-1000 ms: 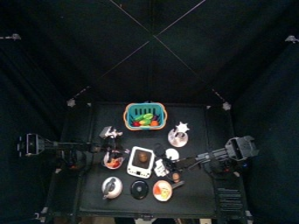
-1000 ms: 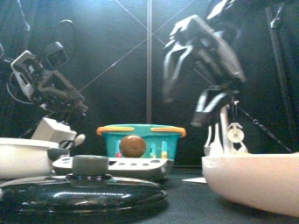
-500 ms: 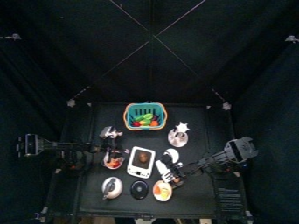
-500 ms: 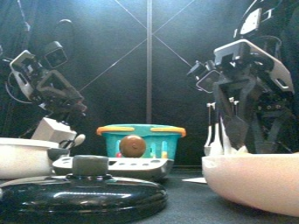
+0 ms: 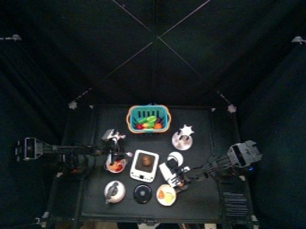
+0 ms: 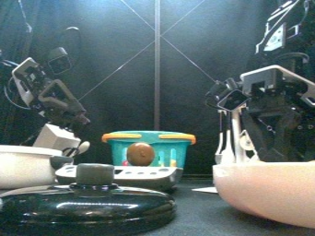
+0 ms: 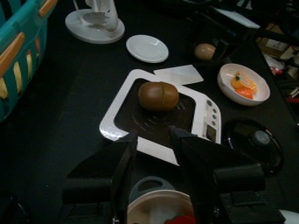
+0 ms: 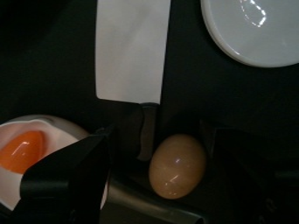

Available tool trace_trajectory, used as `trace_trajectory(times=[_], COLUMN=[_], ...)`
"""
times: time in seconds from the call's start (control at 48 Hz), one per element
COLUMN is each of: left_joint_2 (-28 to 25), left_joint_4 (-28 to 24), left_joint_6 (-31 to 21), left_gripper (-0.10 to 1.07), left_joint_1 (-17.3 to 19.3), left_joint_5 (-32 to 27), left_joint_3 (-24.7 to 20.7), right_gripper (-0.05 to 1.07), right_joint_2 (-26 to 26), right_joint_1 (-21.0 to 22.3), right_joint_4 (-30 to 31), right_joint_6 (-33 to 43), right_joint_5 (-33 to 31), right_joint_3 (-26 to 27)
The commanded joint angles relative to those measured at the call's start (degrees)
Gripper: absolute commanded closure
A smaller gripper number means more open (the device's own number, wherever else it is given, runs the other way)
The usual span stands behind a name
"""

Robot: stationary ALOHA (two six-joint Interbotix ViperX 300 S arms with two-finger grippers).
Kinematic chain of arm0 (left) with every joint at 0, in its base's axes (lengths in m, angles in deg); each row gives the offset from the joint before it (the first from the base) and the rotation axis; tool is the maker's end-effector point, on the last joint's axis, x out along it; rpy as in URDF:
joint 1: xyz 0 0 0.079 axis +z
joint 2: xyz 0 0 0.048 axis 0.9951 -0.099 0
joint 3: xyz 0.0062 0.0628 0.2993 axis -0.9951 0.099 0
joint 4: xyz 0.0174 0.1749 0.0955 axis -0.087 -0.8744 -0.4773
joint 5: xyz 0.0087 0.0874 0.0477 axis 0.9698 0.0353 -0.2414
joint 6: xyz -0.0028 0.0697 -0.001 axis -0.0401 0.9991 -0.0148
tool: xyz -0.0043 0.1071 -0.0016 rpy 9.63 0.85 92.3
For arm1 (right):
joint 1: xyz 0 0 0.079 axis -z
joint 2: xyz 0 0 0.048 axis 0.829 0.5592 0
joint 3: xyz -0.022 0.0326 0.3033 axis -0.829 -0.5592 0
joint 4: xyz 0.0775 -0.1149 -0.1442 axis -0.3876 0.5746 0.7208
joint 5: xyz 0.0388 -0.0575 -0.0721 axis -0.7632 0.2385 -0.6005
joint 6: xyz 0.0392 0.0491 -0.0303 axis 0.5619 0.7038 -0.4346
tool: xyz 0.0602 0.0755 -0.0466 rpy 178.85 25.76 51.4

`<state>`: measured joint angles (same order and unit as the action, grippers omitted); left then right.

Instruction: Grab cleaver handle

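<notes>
Cleaver [image 8: 131, 52] lies flat on the tabletop [image 8: 233, 96] near the right front, its broad pale blade pointing away from the right gripper [image 8: 152, 162] and its dark handle [image 8: 145, 131] pointing toward it. In the right wrist view the handle sits between the two spread jaws, with an egg [image 8: 177, 164] just beside its end and a pan [image 8: 30, 162] holding orange and yellow toy food on the other side. A white plate [image 8: 254, 31] lies off to the side of the blade.

The step in hand looks like the approach: the right jaws are fully released and empty, lined up roughly over the handle but not yet around it. Next, the gripper likely needs to descend with one jaw on each side of the handle, then clench. The egg is the worry, as it sits close enough that a jaw could nudge it; a slight shift toward the blade may help.

The left gripper [image 7: 170, 188] rests over a dish [image 7: 163, 208] at the tabletop's left side; I cannot tell how its jaws stand.
</notes>
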<state>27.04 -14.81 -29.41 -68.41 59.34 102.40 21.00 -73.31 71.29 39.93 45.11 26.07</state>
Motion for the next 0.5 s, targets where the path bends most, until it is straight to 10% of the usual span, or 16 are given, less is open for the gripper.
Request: trace_trajectory(times=[0.0, 0.479], left_joint_2=[0.88, 3.08], left_joint_4=[0.09, 0.09], left_joint_6=[0.0, 0.0], left_gripper=[0.21, 0.21], left_joint_1=[-0.09, -0.09], left_joint_5=[0.09, -0.09], left_joint_3=[-1.32, -1.05], right_gripper=[0.01, 0.01], right_joint_2=[0.09, 1.41], right_joint_1=[0.09, 0.35], right_joint_4=[0.26, 1.67], right_joint_6=[-0.26, -0.26], right_joint_5=[0.0, 0.0], right_joint_3=[0.53, 0.44])
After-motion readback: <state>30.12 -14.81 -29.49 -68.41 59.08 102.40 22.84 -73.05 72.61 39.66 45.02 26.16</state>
